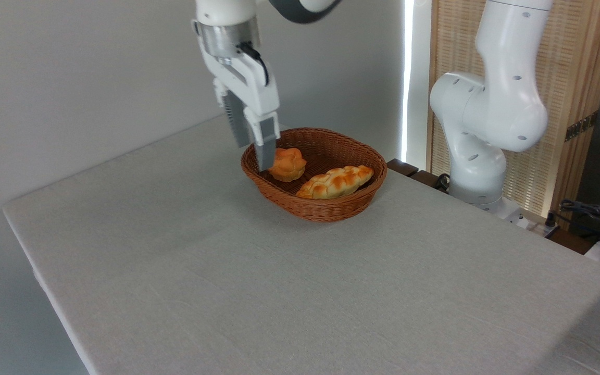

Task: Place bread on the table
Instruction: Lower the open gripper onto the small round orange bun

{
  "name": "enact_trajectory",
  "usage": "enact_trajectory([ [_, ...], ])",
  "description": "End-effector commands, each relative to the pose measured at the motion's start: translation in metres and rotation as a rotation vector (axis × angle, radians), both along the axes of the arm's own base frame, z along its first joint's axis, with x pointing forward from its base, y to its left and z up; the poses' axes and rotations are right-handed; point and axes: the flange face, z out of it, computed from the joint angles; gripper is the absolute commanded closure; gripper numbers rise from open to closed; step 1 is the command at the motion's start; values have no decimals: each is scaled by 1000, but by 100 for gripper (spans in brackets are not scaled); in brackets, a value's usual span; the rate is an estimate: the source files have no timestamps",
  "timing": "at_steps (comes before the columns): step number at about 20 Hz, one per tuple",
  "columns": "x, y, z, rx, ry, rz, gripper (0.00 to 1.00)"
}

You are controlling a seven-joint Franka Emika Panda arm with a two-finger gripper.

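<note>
From my seat at the controls I see the gripper (258, 153) hanging nearly straight down over the left end of the brown oval wicker basket (331, 208), its two grey fingers (265, 151) reaching to the rim. The fingers stand wide apart, with a visible gap between them. The nearer fingertip sits right at the left edge of the small round bun (288, 164), and I cannot tell whether it touches it. That bun, orange-brown with a lobed top, lies inside the basket against its left wall. Beside it, toward the right and front of the basket, lies a long braided golden loaf (336, 182), close to the bun but seemingly not touching. The basket stands on the far middle part of the table (227, 281), whose light grey cloth surface spreads toward me. The arm's white base (479, 172) rises at the table's far right edge, in front of a slatted wooden screen (576, 78).
</note>
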Motion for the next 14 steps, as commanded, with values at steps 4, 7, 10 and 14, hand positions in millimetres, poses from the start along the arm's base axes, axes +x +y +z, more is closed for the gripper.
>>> enact_trajectory([
  [4,-63,-47,-29,-32,82,-106,0],
  [7,-77,-61,-49,-4,118,-138,0],
  [10,-86,-71,-64,5,134,-154,0],
  [14,-81,-74,-70,-12,132,-144,0],
])
